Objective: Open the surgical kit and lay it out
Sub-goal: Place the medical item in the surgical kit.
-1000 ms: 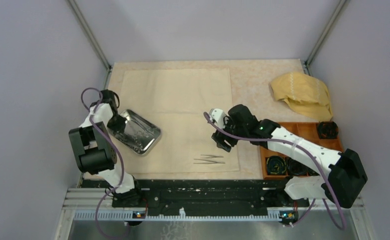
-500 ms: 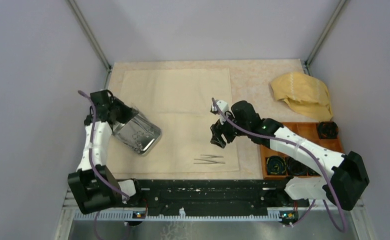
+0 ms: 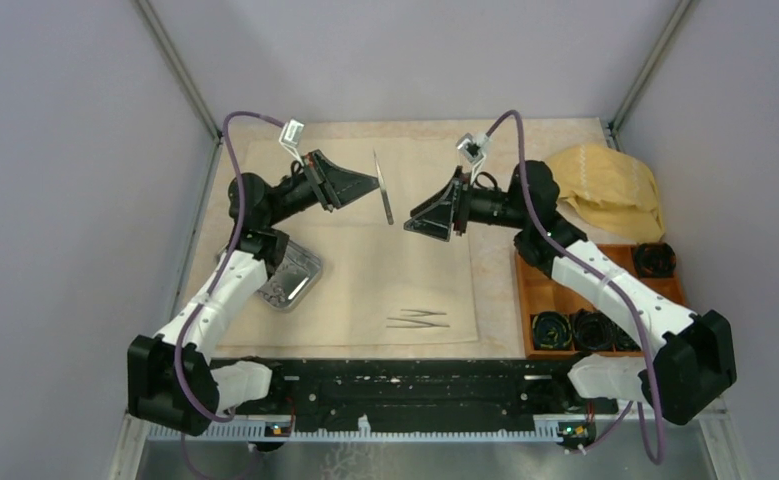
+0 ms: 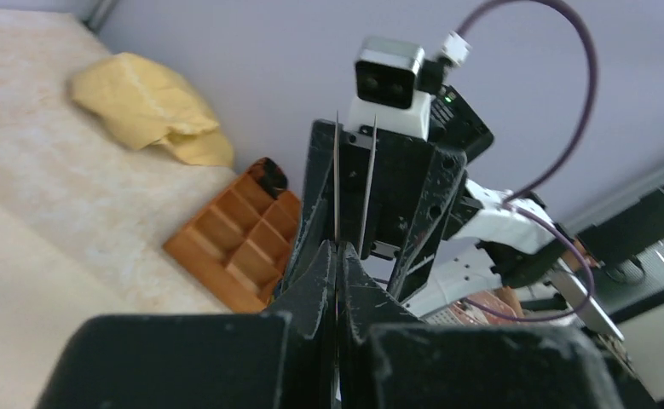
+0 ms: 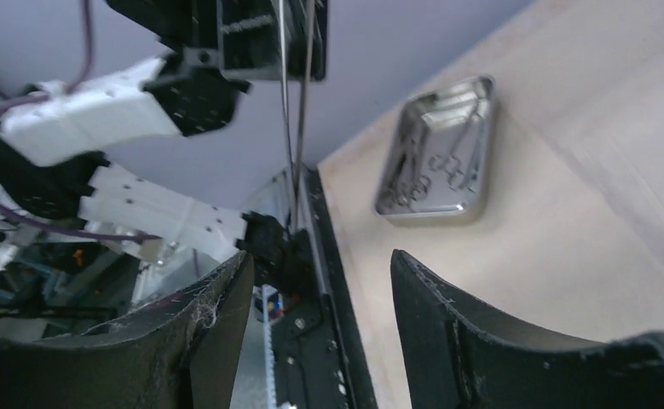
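My left gripper (image 3: pixel 373 182) is raised above the cream cloth sheet (image 3: pixel 355 185) and shut on slim steel tweezers (image 3: pixel 385 190), which hang upright in the air. In the left wrist view the fingers (image 4: pixel 315 281) pinch the tweezers (image 4: pixel 337 170), whose prongs point up. My right gripper (image 3: pixel 417 222) faces it from the right, open and apart from the tweezers (image 5: pixel 290 111), with nothing between its fingers (image 5: pixel 217 315). The steel tray (image 3: pixel 305 268) lies on the sheet's left side with scissors (image 5: pixel 447 162) in it. Two more pairs of tweezers (image 3: pixel 417 320) lie near the sheet's near edge.
A crumpled mustard-yellow cloth (image 3: pixel 605 185) lies at the back right. The orange compartment box (image 3: pixel 565 272) with black coils stands at the right, under my right arm. Grey walls close in the table on three sides.
My left gripper has left the tray's rim and risen toward the middle, now holding tweezers. My right gripper has risen higher and turned to face it.
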Robot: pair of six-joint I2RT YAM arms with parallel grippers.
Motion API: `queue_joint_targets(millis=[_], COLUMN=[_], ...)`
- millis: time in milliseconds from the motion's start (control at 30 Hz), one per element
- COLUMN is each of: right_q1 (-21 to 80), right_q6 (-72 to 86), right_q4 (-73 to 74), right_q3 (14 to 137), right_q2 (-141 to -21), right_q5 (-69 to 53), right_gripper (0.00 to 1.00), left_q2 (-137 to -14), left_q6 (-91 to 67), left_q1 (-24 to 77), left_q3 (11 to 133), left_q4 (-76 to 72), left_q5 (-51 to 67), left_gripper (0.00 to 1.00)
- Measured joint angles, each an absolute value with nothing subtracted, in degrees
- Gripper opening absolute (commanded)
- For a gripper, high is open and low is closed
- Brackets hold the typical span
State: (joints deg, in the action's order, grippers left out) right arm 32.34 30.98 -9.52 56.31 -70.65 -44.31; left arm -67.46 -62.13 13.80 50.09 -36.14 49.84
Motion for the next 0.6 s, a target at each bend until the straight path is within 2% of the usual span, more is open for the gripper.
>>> queue_joint_targets(millis=[100, 267, 600], right_q1=[32.16, 31.68, 31.68], right_q6=[39.51, 49.89, 57.58], right_q4=[-20.16, -33.58, -41.25], right_q3=[56.38, 56.4, 57.12], right_q2=[-70.7, -71.61, -76.16], right_q5=[-46.28, -47.55, -49.17], right_gripper=[0.54, 0.4, 0.21], left_q2=[-69.19, -70.83, -72.44], left_q6=[-65.17, -66.63, -66.61], left_q1=[16.23, 18.59, 20.12], left_q3=[51.07, 52.75, 53.58], left_q4=[-43.0, -47.0, -47.92], left_q5=[51.81, 53.19, 53.76], left_gripper=[0.0, 0.0, 0.0])
